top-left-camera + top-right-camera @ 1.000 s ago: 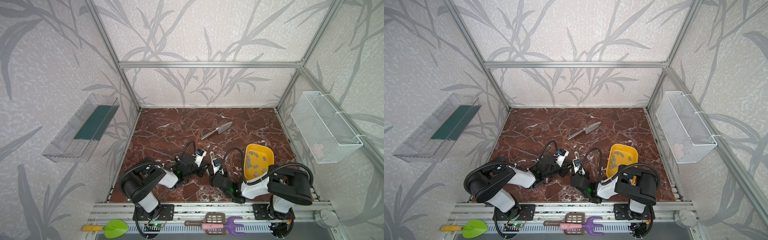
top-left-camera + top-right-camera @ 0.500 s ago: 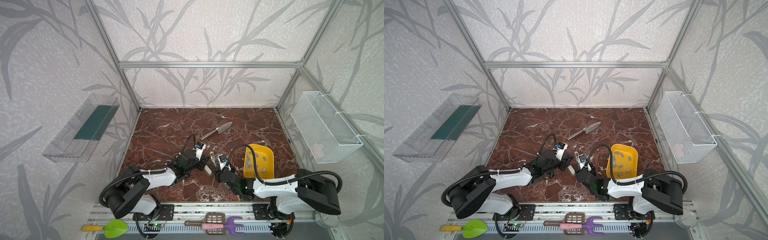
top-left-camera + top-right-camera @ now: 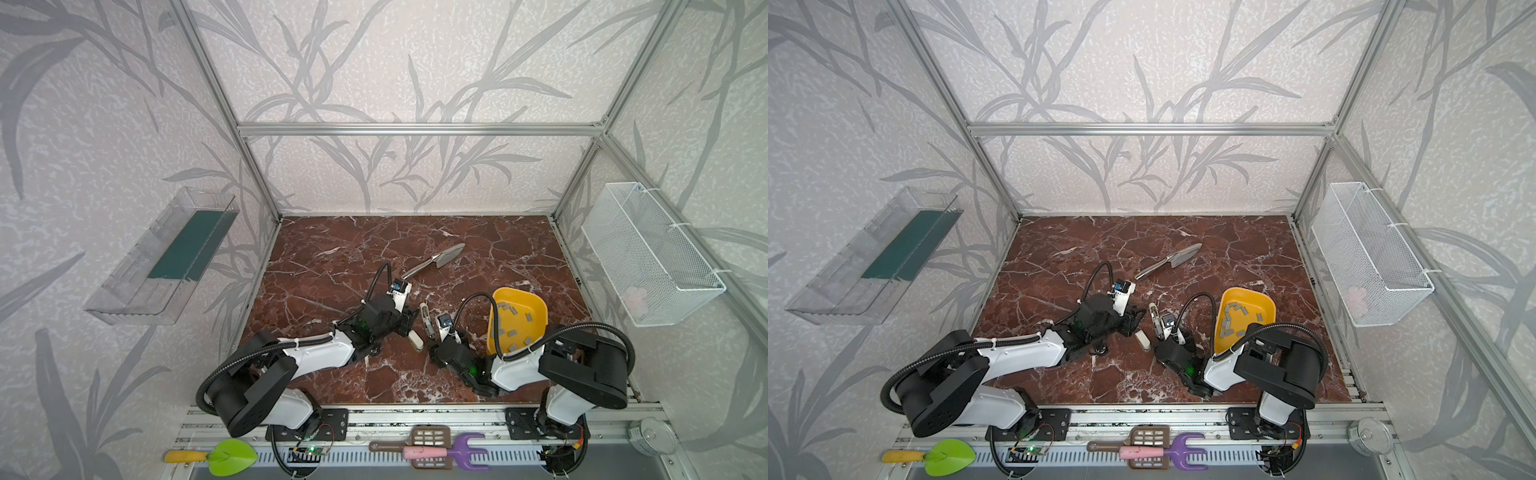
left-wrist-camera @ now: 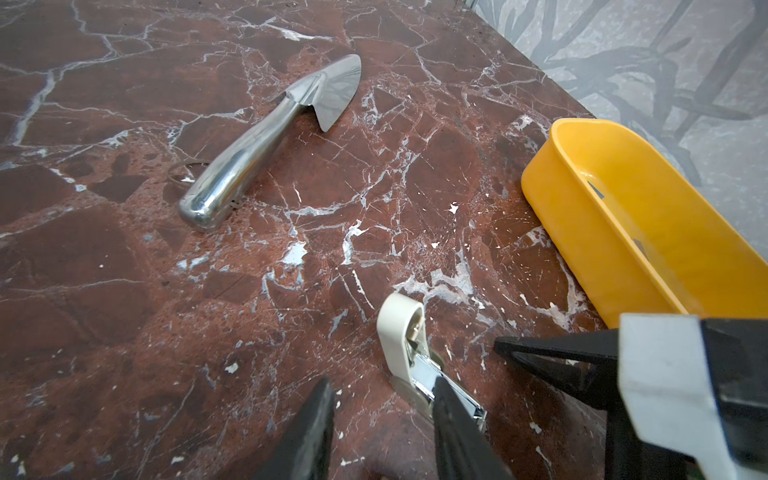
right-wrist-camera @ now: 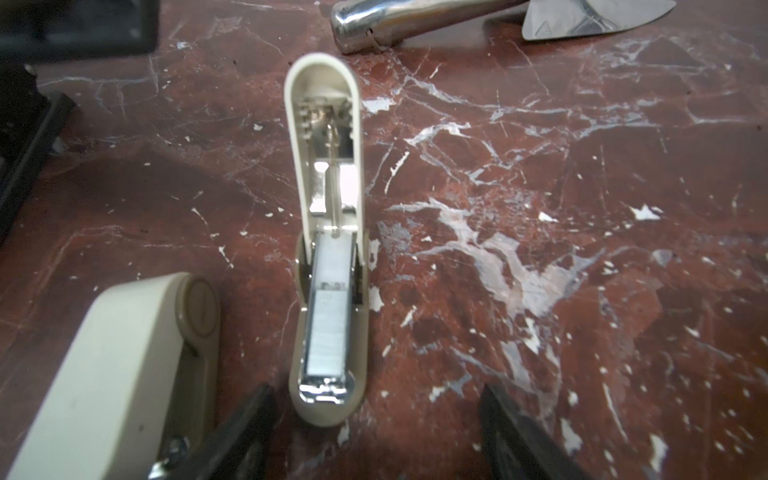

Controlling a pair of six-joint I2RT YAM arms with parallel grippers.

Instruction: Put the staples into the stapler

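Note:
A cream stapler (image 5: 328, 266) lies on the marble with its lid flipped up; a grey strip of staples (image 5: 328, 332) sits in its chrome channel. More staples (image 3: 515, 322) lie loose in the yellow tray (image 3: 536, 307). My right gripper (image 5: 376, 390) is open, and the stapler's front end lies between its fingertips, nearer one of them. My left gripper (image 4: 383, 381) is open too, with nothing between its fingers. One of its fingers (image 4: 453, 415) overlaps the stapler's (image 4: 401, 332) chrome channel. In both top views the grippers (image 3: 409, 322) (image 3: 434, 338) flank the stapler (image 3: 427, 319).
A second cream stapler (image 5: 124, 365) lies closed beside the open one (image 3: 415, 340). A shiny metal trowel (image 3: 436, 262) lies further back. A wire basket (image 3: 648, 253) hangs on the right wall and a clear shelf (image 3: 162, 257) on the left. Plastic garden toys (image 3: 428, 451) rest on the front rail.
Both grippers have spread their jaws wider over the last second. Both arms have changed posture, the right elbow swinging out and back. The open stapler has stayed where it was.

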